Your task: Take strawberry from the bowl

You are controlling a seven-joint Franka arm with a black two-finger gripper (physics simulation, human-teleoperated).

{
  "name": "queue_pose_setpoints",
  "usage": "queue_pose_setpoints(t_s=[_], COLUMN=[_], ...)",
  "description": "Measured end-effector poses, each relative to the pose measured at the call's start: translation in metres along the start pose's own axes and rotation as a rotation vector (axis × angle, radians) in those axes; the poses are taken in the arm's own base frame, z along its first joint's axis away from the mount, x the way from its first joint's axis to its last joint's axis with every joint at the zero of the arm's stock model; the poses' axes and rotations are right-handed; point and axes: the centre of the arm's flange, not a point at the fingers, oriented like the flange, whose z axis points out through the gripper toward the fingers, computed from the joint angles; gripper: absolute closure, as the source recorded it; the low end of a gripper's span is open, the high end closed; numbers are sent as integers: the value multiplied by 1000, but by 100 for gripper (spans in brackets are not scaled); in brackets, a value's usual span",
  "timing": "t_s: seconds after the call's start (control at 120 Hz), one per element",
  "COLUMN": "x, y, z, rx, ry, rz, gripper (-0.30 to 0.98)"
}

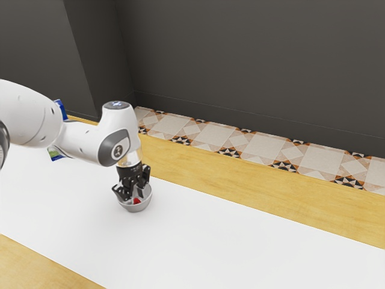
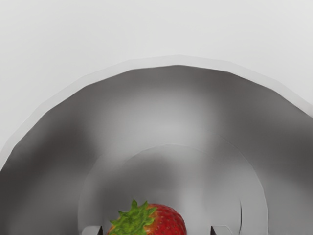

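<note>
— "As the black gripper [image 1: 133, 194] hangs open at a smooth, round grey bowl [image 2: 171, 110], where is the strawberry [image 2: 167, 221]?"
— "Inside, between parted fingers [image 2: 219, 230], its dimpled red skin beneath a jagged green cap [image 2: 132, 220]."

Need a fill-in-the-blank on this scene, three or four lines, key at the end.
The strawberry in the bowl has a leafy cap coloured ____. The surface directly under the bowl is coloured ____. The pincer, reaching into the bowl, is ____, not shut on the strawberry.
Missing words: green; white; open
</note>
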Motion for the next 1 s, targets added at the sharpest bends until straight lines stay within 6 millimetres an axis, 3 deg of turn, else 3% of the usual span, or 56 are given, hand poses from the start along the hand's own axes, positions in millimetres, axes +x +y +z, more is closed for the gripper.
queue_pose_setpoints(t_s=[1.0], x=[-2], y=[7], z=[11], rx=[14], ry=[4], rz=[3], gripper=[58])
